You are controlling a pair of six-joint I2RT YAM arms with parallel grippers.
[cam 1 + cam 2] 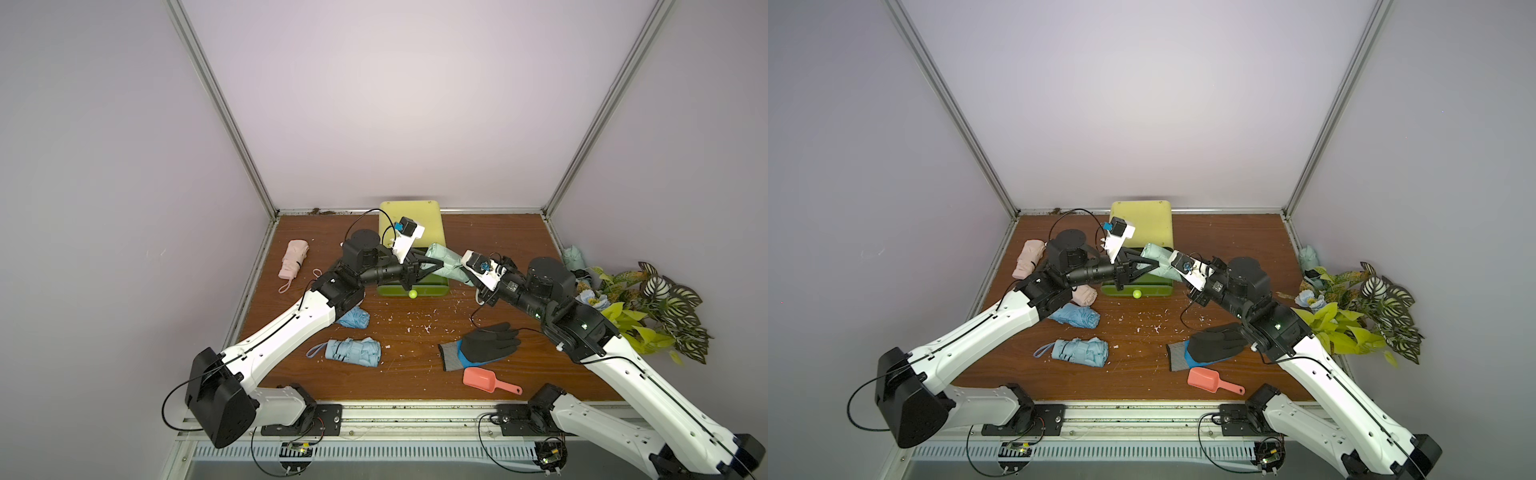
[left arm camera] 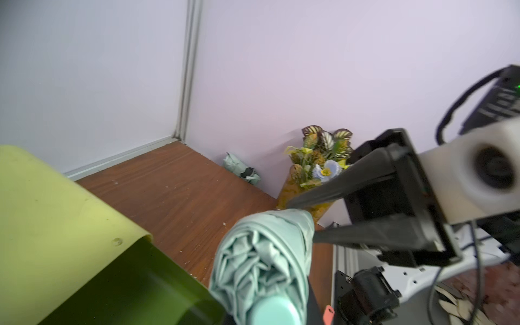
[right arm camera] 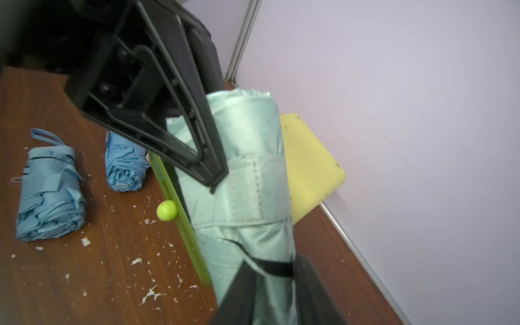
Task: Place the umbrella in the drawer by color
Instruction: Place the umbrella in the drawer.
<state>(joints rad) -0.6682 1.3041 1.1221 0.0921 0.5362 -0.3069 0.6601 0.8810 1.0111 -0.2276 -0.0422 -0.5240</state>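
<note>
Saw the folded mint-green fabric umbrella (image 1: 446,261) held off the brown wood-grain tabletop (image 1: 415,374), slanted near 12 o'clock above the 3 o'clock edge of the drawn-out dark green translucent drawer (image 1: 432,291). Found the left gripper (image 1: 438,265) closed on it partway along, one black finger (image 3: 197,146) pressed across the fabric beside the sewn strap. Found the right gripper (image 2: 302,222) with jaws parted, one finger to either side of the umbrella's end; could not tell about contact with the fabric. Noted the pale yellow plastic drawer box (image 1: 409,224) against the back wall at 12 o'clock, with the drawer's lime ball knob (image 1: 412,294) facing 6 o'clock. Noted a folded light blue fabric umbrella with a wrist loop (image 1: 355,351) at 7 o'clock, a second light blue folded umbrella (image 1: 353,318) just beyond it, partly under the left arm, and a folded pale pink fabric umbrella (image 1: 293,259) at 10 o'clock. Spotted another mint-green folded umbrella (image 1: 575,257) at 2 o'clock by the side wall, artificial leafy plants (image 1: 648,307) at 3 o'clock, and a black-and-blue work glove (image 1: 486,343) with a coral plastic scoop (image 1: 482,379) at 5 o'clock
</note>
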